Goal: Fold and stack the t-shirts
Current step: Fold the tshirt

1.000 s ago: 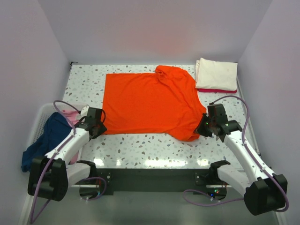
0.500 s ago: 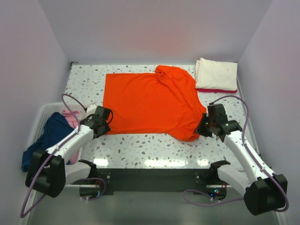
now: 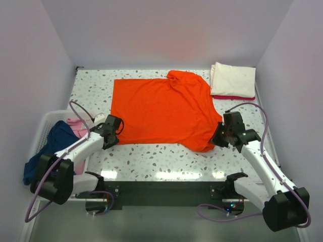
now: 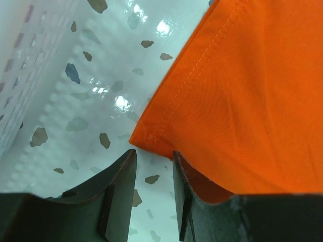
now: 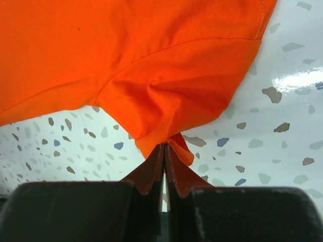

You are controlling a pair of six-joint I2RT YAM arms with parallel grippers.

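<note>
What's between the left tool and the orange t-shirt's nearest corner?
Only a thin strip of bare speckled table; the open left tool sits just short of the orange t-shirt. The left wrist view shows it.

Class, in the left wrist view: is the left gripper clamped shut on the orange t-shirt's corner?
No, the left gripper is open, fingers apart, with the corner of the orange t-shirt just ahead of the gap.

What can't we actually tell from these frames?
Top view: how the red t-shirt is folded; the cream t-shirt covers all but one edge.
Top view: the pink t-shirt in the basket, mostly hidden by the navy t-shirt and left arm.
Right wrist view: how many orange t-shirt layers the right gripper pinches; its shut fingers hide them.
</note>
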